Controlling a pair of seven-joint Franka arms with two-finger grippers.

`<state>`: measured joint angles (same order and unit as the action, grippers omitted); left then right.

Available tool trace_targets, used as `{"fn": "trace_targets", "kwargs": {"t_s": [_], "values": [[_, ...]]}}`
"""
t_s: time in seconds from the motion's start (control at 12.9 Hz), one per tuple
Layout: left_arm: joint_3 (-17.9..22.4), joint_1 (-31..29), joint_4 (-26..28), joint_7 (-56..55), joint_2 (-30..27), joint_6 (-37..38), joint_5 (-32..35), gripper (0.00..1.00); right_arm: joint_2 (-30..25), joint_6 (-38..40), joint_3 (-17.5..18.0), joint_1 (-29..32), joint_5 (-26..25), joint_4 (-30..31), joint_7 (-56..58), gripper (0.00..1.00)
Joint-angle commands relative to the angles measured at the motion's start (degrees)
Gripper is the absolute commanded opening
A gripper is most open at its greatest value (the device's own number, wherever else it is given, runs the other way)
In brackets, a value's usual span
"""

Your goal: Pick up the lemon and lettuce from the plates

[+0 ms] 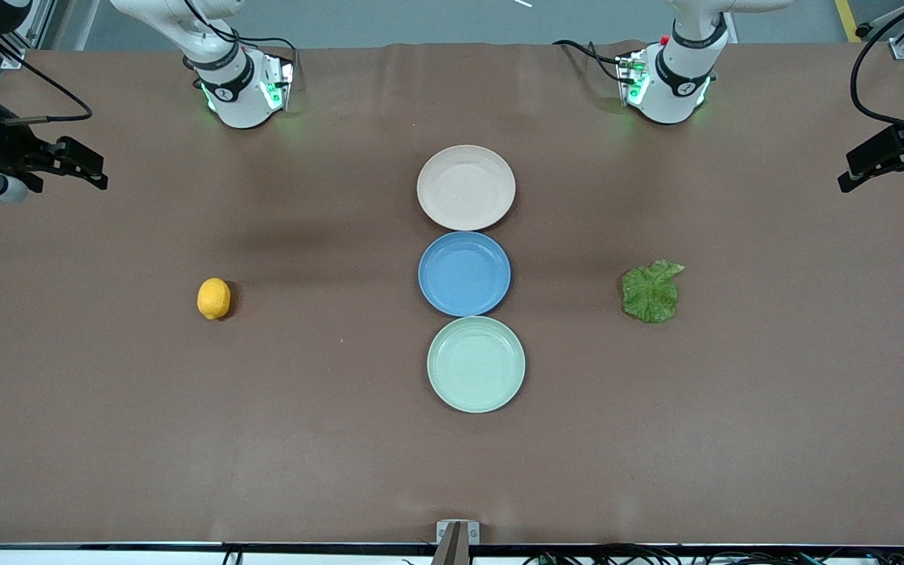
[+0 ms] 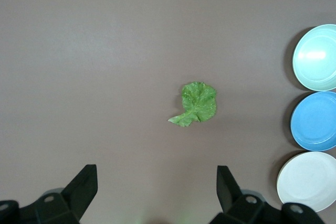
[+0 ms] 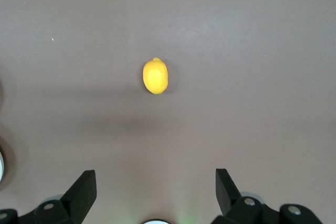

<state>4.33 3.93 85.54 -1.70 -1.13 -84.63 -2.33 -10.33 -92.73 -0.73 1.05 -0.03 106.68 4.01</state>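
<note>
Brown worktop (image 1: 107,439), three plates in a column at centre, all bare. Right gripper (image 1: 79,166) at 10 o'clock of the front view, high over the worktop edge, jaws spread, holding nothing. Lemon (image 1: 213,298) at 9 o'clock of the blue plate (image 1: 464,273), lying on the worktop. Beige plate (image 1: 466,187) at its 12, mint plate (image 1: 476,364) at its 6. Lettuce (image 1: 650,292) at its 3, on the worktop. Left gripper (image 1: 891,161) at 2 o'clock, open, empty. Judgement: both items off the plates; task looks complete.
</note>
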Motion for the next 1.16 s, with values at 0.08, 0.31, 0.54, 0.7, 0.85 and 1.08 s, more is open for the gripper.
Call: {"fn": "trace_targets", "kwargs": {"t_s": [0.08,0.31,0.54,0.7,0.85,1.08], "values": [[0.07,0.72,-0.9,0.3,0.08,-0.71,0.84,1.0,-0.39,-3.24,-0.32,0.89,2.93,1.25,-0.59,1.0],[-0.02,0.82,-0.9,0.3,0.08,-0.8,0.84,1.0,0.75,-4.12,-0.32,0.98,2.93,1.16,-0.15,1.0],[-0.02,0.82,-0.9,0.3,0.17,-0.88,0.93,1.0,2.77,-5.18,-0.24,0.97,2.84,0.11,0.2,1.0],[-0.02,0.9,-0.9,0.38,0.17,-1.23,0.93,1.0,3.04,-5.18,-0.24,0.54,2.14,-0.16,0.2,1.0],[-0.28,0.9,-0.9,0.38,0.17,-1.24,0.93,1.0,3.39,-5.09,-0.24,0.45,2.05,-0.34,0.29,1.0],[-0.37,0.82,-0.82,0.38,0.17,-1.24,0.93,1.0,3.56,-5.09,-0.24,0.45,1.61,-0.51,0.64,1.0]]}}
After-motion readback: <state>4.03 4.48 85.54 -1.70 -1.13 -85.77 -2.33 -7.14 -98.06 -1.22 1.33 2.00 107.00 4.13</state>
